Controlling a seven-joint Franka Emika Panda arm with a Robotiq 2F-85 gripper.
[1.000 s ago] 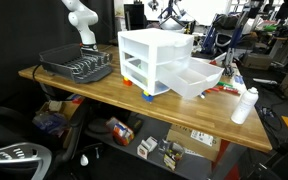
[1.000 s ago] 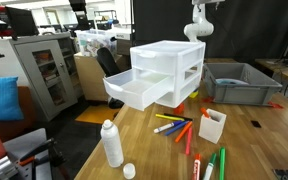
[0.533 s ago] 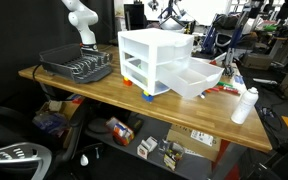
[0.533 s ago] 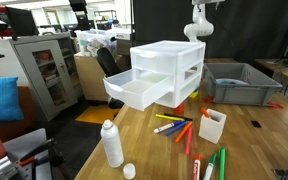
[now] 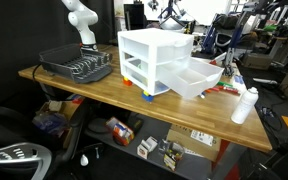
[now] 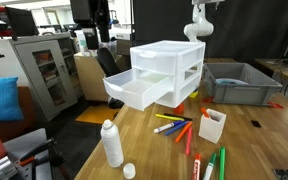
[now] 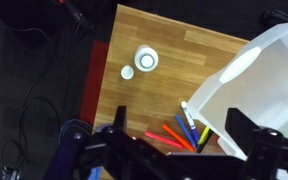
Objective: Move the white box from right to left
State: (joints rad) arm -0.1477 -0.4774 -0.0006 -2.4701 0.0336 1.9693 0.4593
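Observation:
The white box (image 6: 212, 124) is a small open carton with a red-orange marker in it. It stands on the wooden table (image 6: 244, 150), to the right of the markers (image 6: 170, 125). It is hidden behind the drawer unit in an exterior view (image 5: 156, 60), and I cannot make it out in the wrist view. My gripper (image 7: 179, 135) is open and empty, high above the table, over the markers (image 7: 179, 131) and the drawer unit's edge (image 7: 254, 80). The arm's white links (image 6: 198, 20) (image 5: 80, 22) show in both exterior views.
A large white plastic drawer unit (image 6: 164, 72) with one drawer pulled out stands mid-table. A white bottle (image 6: 112, 143) (image 7: 145, 61) and its cap (image 6: 129, 171) stand near the table's edge. A grey bin (image 6: 239, 82) and a dish rack (image 5: 76, 65) sit by the arm's base. More markers (image 6: 212, 165) lie near the front.
The arm has moved, but the things on the table have not moved. My gripper has come lower in an exterior view.

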